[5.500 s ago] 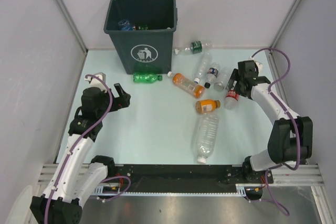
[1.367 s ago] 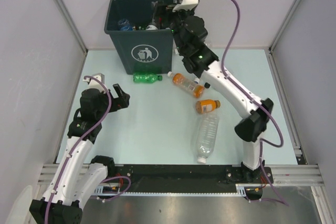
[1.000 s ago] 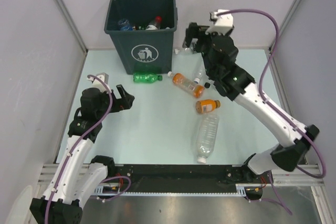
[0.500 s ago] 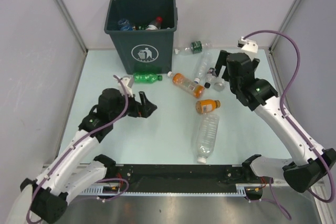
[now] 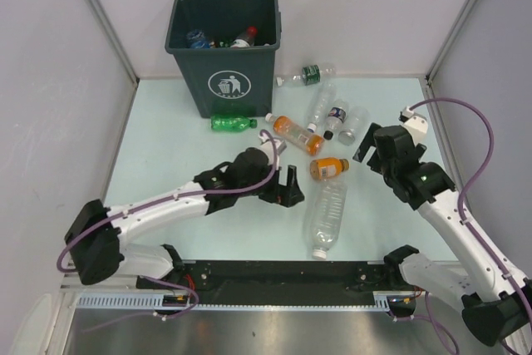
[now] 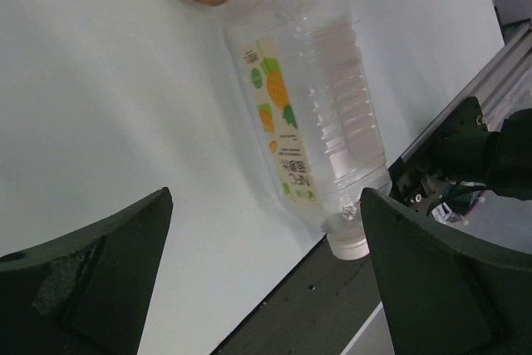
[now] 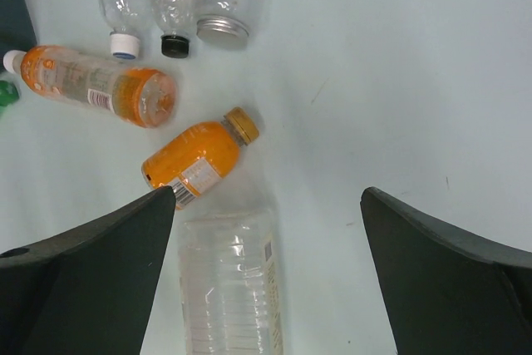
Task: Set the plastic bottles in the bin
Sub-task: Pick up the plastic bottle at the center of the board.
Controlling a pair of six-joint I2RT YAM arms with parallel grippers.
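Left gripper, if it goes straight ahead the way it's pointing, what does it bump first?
Most likely the big clear bottle, lying right ahead of the open left gripper in its wrist view. How close it is, is hard to tell.

**Table top**: pale mint sheet, flat, lying under both the left gripper and the right gripper.

**Wall panels**: plain lilac-grey. One stands outboard of each gripper and one stands beyond both.

**Aluminium posts**: two slanting bars at the far corners, where the panels meet.

**Black rail**: runs along the table's near edge, behind both grippers.

**Toothed strip**: just behind the rail and parallel to it.

**Brushed metal plate**: nearest band, behind the strip.

**White rounded object**: far behind and outboard of the left gripper, cut off by the frame edge. Its kind is not discernible.
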